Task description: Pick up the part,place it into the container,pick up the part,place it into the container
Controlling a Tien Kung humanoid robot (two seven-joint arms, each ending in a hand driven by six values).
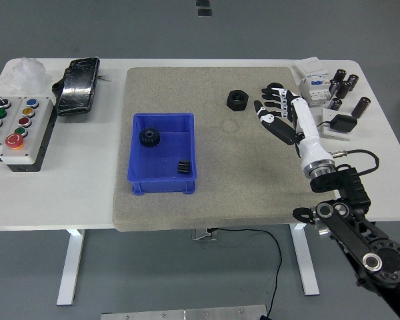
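Note:
A blue bin (190,137) sits on the left part of the grey mat (220,193). Inside it lie a black gear (147,137) and a small black part (183,167). One large black nut (237,100) rests on the mat near its far edge. My right hand (275,107) hovers to the right of that nut with white fingers (280,120) spread and nothing in them. It covers the spot where a smaller black nut lay, and that nut is hidden or merges with the dark fingertips. The left arm does not show.
A button box (17,127), a black pouch (78,85) and a white crumpled lump (25,70) occupy the table's left end. At the far right stand a white breaker (313,87), several dark cylinders (347,83) and a black adapter (343,123).

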